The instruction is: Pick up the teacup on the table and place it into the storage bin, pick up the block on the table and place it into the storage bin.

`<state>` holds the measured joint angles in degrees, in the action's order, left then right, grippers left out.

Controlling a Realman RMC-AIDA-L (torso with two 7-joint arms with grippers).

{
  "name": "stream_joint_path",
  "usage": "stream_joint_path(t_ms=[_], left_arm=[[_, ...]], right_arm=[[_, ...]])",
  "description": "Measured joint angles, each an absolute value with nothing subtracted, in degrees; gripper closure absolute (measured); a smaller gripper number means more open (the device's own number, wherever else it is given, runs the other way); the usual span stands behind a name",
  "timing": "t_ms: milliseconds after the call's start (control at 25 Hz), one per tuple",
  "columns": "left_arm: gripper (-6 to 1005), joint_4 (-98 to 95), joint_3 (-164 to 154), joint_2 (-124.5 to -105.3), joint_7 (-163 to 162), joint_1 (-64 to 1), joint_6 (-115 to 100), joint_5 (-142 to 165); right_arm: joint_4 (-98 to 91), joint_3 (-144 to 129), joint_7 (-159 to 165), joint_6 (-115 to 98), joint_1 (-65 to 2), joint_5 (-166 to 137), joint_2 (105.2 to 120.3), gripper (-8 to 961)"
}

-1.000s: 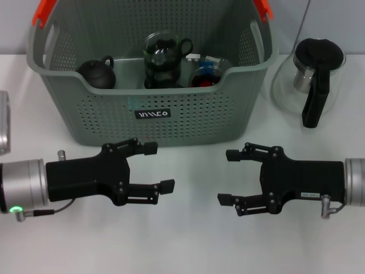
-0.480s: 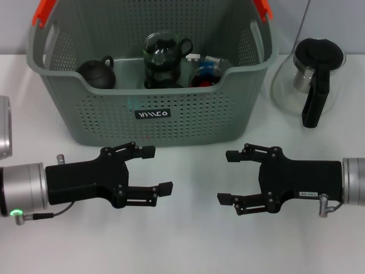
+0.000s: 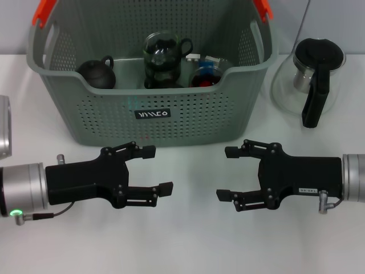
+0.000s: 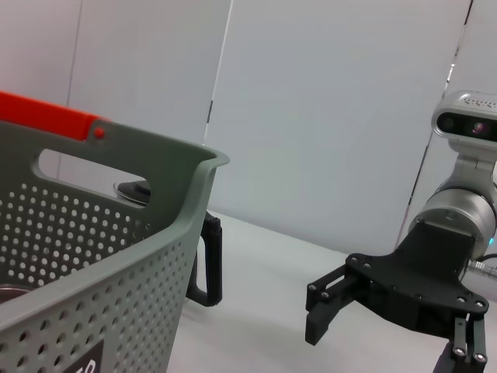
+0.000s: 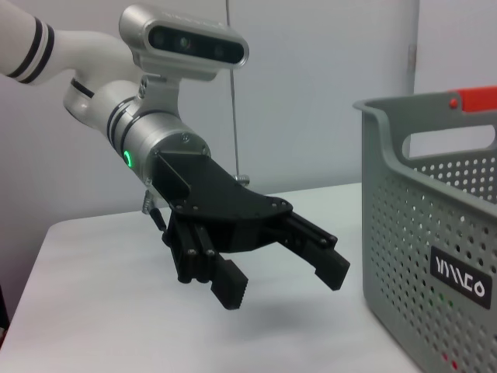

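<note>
1. Storage bin (image 3: 154, 85): grey-green perforated basket, orange handle clips, black label; stands at the far middle of the white table (image 3: 188, 251).
2. Contents: dark teapot (image 3: 97, 73), glass teacup (image 3: 165, 57) with dark handle, and a red-and-blue item (image 3: 205, 75) against the front wall; no separate block can be made out.
3. Left gripper (image 3: 157, 169): low over the table before the bin, fingers spread, holding nothing.
4. Right gripper (image 3: 228, 174): facing it, likewise spread and empty.
5. Glass carafe (image 3: 313, 77), black handle, right of the bin.
6. Room: plain pale wall panels (image 4: 326, 116) behind.
</note>
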<state>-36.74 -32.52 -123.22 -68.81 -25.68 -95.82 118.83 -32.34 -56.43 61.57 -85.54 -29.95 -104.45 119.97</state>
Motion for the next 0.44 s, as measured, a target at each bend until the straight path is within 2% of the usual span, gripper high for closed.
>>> stream_joint_path(t_ms=[440], left_arm=[[52, -36.7, -32.4, -123.22, -68.8, -25.7, -95.7, 118.8]], right_arm=[[-32.4, -56.4, 61.5, -85.4, -30.2, -104.4, 119.97, 11]])
